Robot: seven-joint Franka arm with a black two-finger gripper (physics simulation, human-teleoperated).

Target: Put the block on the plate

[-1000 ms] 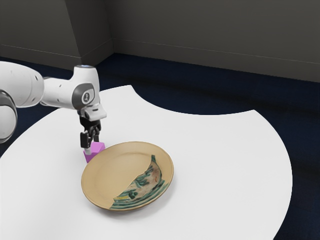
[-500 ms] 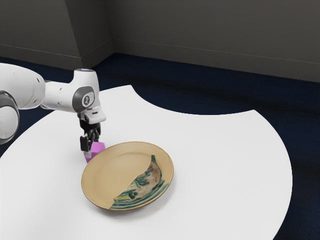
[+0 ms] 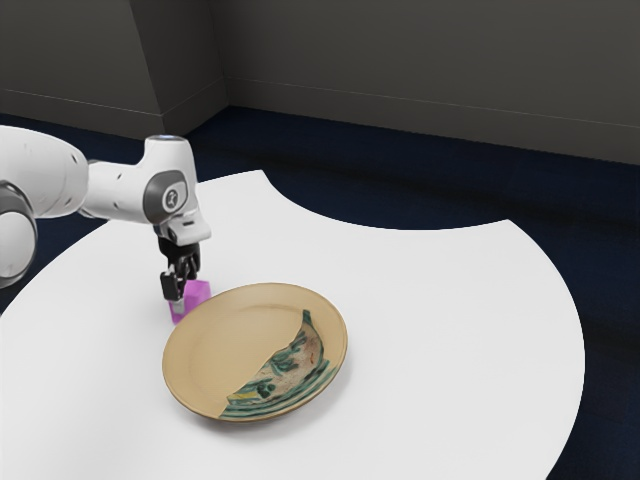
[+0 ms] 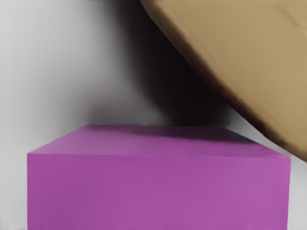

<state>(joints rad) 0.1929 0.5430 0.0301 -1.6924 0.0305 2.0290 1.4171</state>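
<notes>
My gripper (image 3: 181, 289) is low at the exterior view's left, shut on the magenta block (image 3: 197, 296). One fingertip crosses the block's near side, while the other finger's tip is hidden behind it. The block is beside the tan plate (image 3: 230, 340), outside its rim. In the wrist view the block (image 4: 158, 191) lies large and square to my hand, with the rim of the plate (image 4: 254, 62) close by. How far the block is above the table, if at all, I cannot tell.
A white table (image 3: 430, 310) with a curved edge carries the plate, which has a green patterned section. The table's cut-in edge lies beyond the plate, with dark floor (image 3: 400, 180) and grey walls (image 3: 420, 70) behind.
My hand came down a little around the block, then rose slightly. The block has turned a little and stands very slightly higher in the exterior view; the plate is unmoved.
</notes>
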